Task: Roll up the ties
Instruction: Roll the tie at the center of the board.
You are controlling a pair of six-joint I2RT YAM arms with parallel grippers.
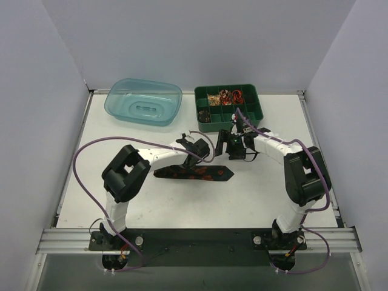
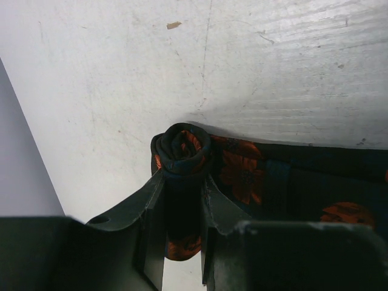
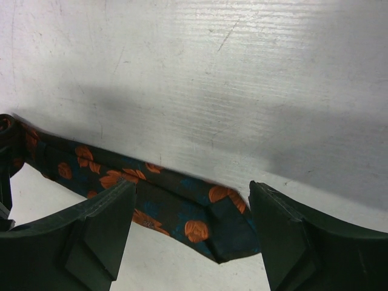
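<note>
The left hand [image 2: 182, 177] is narrowed onto the rolled end of the tie [image 2: 182, 148]. Both fingers [image 2: 142, 209] press the sides of the roll, and its spiral face shows at the centre of the left wrist view. From the roll the flat tie runs to the right edge of that frame, lying on the white counter [image 2: 121, 73]. The right hand [image 3: 193, 188] stands wide and holds nothing. Its fingers [image 3: 103, 227] sit at the lower left and lower right of the right wrist view, with the tie's pointed end flat on the counter between them; whether either finger touches the cloth I cannot tell. From there the tie stretches to the far left of that frame. In the top view a dark strip with orange blotches lies across the centre, just below both hands; the roll cannot be made out there. Farther back, near the counter's far edge, a blue tub [image 1: 143, 102] sits upper left of centre. Just right of it is a green tray [image 1: 248, 112] with compartments, some holding small things too small to tell.
</note>
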